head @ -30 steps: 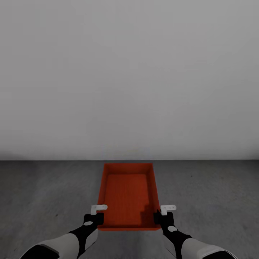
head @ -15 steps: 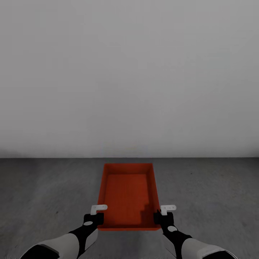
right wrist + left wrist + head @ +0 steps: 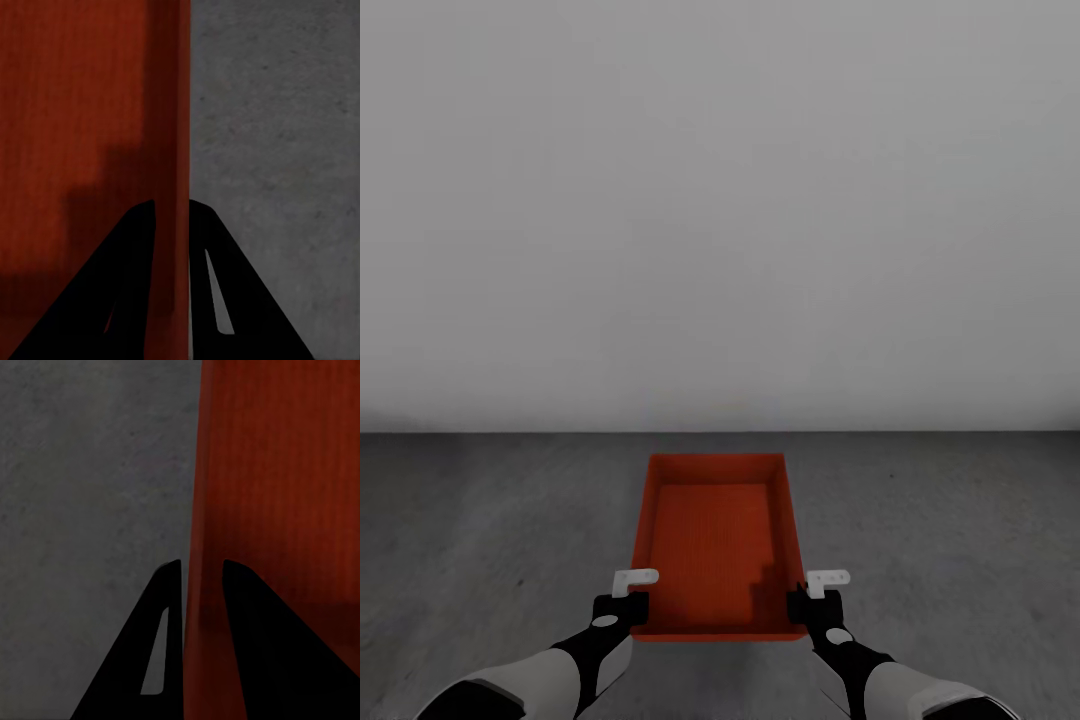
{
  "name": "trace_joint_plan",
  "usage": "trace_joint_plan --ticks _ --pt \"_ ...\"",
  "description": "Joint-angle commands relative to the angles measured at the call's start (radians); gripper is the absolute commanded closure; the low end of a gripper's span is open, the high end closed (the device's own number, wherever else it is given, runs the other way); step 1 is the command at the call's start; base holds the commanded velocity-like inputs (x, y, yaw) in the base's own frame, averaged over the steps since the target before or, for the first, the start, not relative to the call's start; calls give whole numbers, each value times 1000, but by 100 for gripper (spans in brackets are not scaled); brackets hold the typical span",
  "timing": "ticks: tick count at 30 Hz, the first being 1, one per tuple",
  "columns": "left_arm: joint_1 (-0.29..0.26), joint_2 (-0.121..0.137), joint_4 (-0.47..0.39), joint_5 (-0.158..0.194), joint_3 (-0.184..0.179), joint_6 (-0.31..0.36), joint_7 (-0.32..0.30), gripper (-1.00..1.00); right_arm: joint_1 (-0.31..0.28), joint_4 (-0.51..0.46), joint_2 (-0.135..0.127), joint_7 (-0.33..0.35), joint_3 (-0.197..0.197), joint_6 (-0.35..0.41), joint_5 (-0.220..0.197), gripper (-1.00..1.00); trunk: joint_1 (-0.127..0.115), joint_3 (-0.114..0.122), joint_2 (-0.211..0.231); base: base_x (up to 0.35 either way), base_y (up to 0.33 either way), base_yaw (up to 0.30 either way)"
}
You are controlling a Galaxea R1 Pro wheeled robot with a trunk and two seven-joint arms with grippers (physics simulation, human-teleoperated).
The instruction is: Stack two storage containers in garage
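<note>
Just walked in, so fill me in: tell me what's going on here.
The robot carries one orange-red rectangular open bin in front of it over the dull grey concrete floor, facing a plain pale grey wall. The left claw pinches one side wall, the right claw pinches the opposite one. The bin is empty.

head looks down, wrists seemingly close on bin (image 3: pixel 718 545) walls

Open orange-red rectangular bin (image 3: pixel 717 545) held at both long walls near its near end, left gripper (image 3: pixel 630 600) and right gripper (image 3: pixel 806 600) clamped. Dull grey concrete floor (image 3: pixel 480 530) below, plain pale grey wall (image 3: pixel 720 200) ahead.
</note>
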Motion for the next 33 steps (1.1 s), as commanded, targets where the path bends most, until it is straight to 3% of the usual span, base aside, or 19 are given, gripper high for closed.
trace_joint_plan --ticks 1,33 --pt "-1 33 -2 -2 81 -67 8 100 0 3 0 -1 -35 -3 -14 100 0 -2 0 0 0 0" --pt "-1 33 -3 -2 81 -67 8 100 0 3 0 -2 -35 -3 -14 100 0 -54 0 0 0 0"
